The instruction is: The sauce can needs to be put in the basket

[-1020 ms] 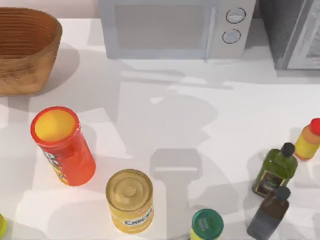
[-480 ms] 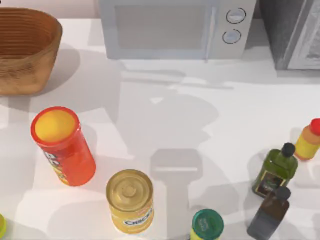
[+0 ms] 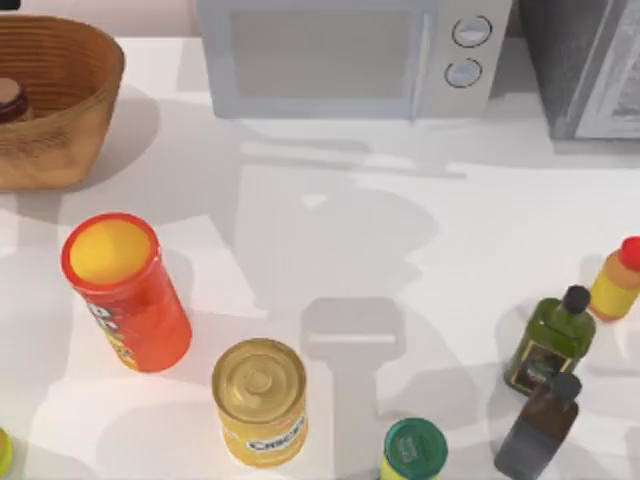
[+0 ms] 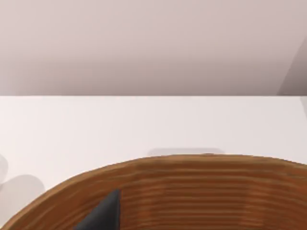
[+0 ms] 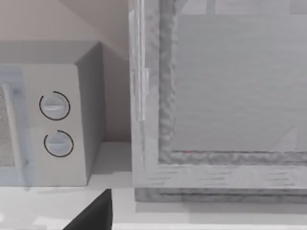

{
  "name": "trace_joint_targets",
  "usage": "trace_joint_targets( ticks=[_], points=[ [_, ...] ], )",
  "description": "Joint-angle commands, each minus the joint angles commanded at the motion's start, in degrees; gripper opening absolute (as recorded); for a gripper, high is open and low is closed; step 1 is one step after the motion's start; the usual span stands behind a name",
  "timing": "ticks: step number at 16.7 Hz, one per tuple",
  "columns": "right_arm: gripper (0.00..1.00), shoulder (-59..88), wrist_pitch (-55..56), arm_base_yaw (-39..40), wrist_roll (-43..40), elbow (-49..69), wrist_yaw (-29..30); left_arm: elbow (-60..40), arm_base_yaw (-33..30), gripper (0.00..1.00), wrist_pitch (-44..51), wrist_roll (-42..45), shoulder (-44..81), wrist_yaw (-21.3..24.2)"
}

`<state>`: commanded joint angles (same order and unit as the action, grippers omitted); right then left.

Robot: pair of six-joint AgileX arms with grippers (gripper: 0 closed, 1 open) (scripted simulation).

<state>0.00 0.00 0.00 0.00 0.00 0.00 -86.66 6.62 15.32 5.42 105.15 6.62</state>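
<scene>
**Mia:** Where is the sauce can sitting?

**Ben:** It is sitting inside the basket, at the far left of the desk. Its dark brown top is peeking out at the picture's left edge, down between the ribbed walls.

**Mia:** Is a pincer holding it?

**Ben:** I cannot tell. In the left wrist view a dark pointed piece is showing just over the basket's woven rim. It is too little to say if the left pincer is spread or pressed together. In the right wrist view another dark piece is poking up near the microwave, and I cannot tell about the right pincer either.

**Mia:** What else is standing on the desk?

**Ben:** A tall red-orange canister with a yellow lid is leaning a little, in front of the basket. Its label is too squashed to read. Next to it a yellow can with a gold top is standing, and its label is saying something like "CHICK". A green-lidded jar is sitting near the front edge.

**Mia:** And on the right?

**Ben:** A green bottle, a dark bottle and a yellow bottle with a red cap are standing close together. I cannot read their labels.
</scene>
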Motion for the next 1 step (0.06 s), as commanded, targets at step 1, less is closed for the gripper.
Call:
trace_joint_targets(
  ticks=[1],
  points=[
    [1.00,0.00,0.00,0.00,0.00,0.00,0.00,0.00,0.00,1.00,0.00,0.00,0.00,0.00]
  ],
)
